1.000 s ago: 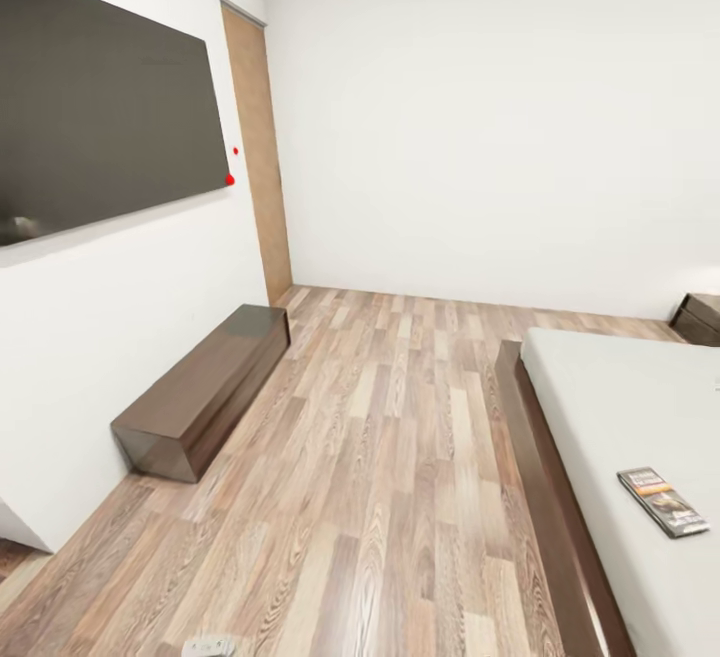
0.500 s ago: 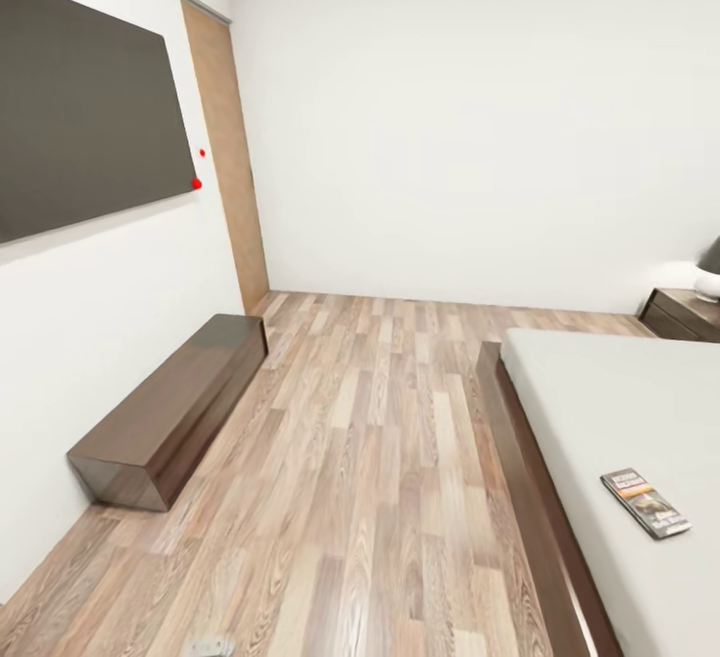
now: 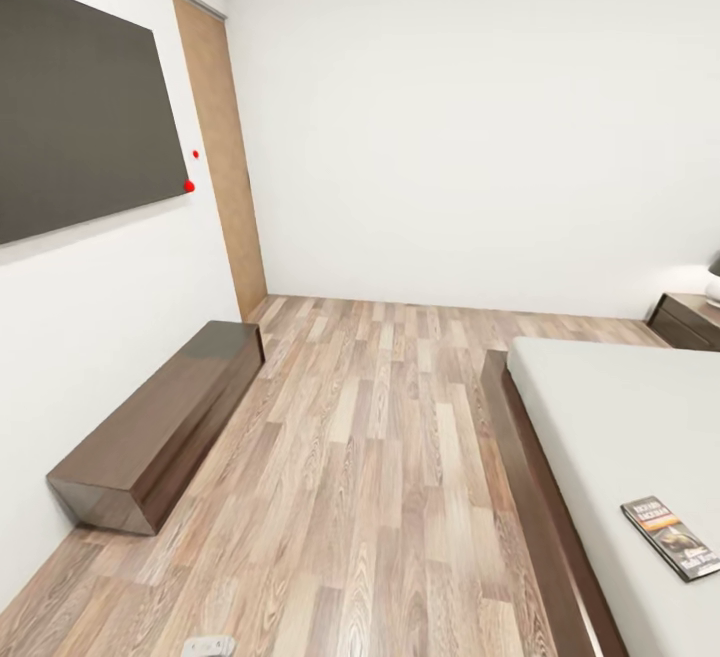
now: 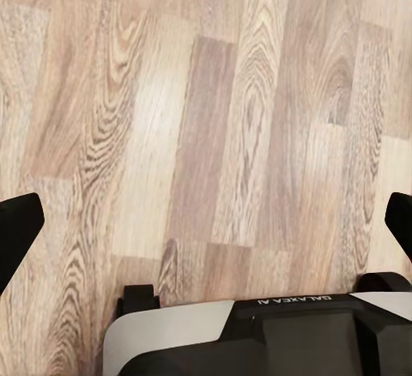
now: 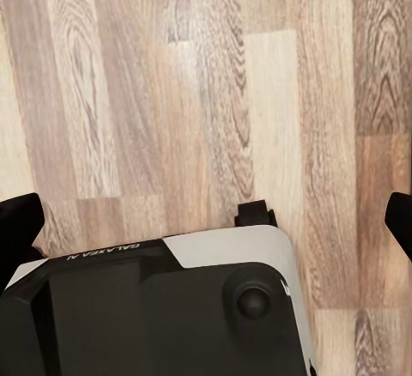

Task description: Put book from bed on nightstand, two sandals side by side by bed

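Note:
The bed (image 3: pixel 620 407) fills the right side of the head view, with an off-white mattress on a dark wooden frame. The book (image 3: pixel 683 537) lies flat on the mattress near the bed's left edge, at the near end, its dark cover and orange band facing up. A dark nightstand (image 3: pixel 688 320) stands against the far wall beyond the bed. The sandals are out of view. My left gripper (image 4: pixel 206 226) hangs open over bare plank floor, with black fingertips (image 4: pixel 17 232) at the frame's sides. My right gripper (image 5: pixel 206 221) is also open over the floor, holding nothing.
A long low dark bench (image 3: pixel 160 427) stands along the left wall under a large dark screen (image 3: pixel 80 107). A wooden door (image 3: pixel 222 147) is in the far left corner. Wood-plank floor (image 3: pixel 380 457) runs between bench and bed. The grippers' own housings show at the bottom of the wrist views.
The head view has swung to the right and shifted, so the bench and door sit further left and the book lower. The things themselves have not moved.

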Controlling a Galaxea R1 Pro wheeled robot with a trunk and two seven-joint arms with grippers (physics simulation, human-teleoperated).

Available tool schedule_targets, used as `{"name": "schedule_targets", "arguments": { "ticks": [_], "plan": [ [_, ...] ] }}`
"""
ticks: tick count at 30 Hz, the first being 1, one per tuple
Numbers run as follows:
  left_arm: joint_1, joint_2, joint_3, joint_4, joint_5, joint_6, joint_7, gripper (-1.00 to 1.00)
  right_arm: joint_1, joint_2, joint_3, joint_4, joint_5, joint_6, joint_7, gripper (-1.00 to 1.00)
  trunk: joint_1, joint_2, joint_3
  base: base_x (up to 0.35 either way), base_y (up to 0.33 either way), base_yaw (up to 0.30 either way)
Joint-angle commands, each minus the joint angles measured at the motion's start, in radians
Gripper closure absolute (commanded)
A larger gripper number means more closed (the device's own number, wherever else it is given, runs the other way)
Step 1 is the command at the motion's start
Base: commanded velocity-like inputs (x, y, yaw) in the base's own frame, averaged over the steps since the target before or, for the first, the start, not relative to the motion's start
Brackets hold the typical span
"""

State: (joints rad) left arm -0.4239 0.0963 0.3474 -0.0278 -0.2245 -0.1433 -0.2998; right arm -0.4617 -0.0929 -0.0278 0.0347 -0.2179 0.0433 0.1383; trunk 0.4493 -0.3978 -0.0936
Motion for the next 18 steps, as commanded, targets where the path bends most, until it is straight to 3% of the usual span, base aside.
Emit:
{"name": "schedule_targets", "arguments": {
  "ticks": [1, 18],
  "plan": [
    [-0.001, 0.0, 0.009, 0.001, -0.01, -0.004, -0.002, -1.0, -0.002, 0.0, -0.002, 0.002, -0.007, 0.001, 0.004, -1.0, 0.001, -0.002, -0.002, 0.048, 0.0, 0.0],
    [-0.001, 0.0, 0.008, 0.002, -0.01, -0.004, -0.002, -1.0, -0.002, -0.001, -0.003, 0.002, -0.008, 0.001, 0.004, -1.0, 0.001, -0.002, -0.001, 0.007, 0.0, 0.0]
  ]
}}
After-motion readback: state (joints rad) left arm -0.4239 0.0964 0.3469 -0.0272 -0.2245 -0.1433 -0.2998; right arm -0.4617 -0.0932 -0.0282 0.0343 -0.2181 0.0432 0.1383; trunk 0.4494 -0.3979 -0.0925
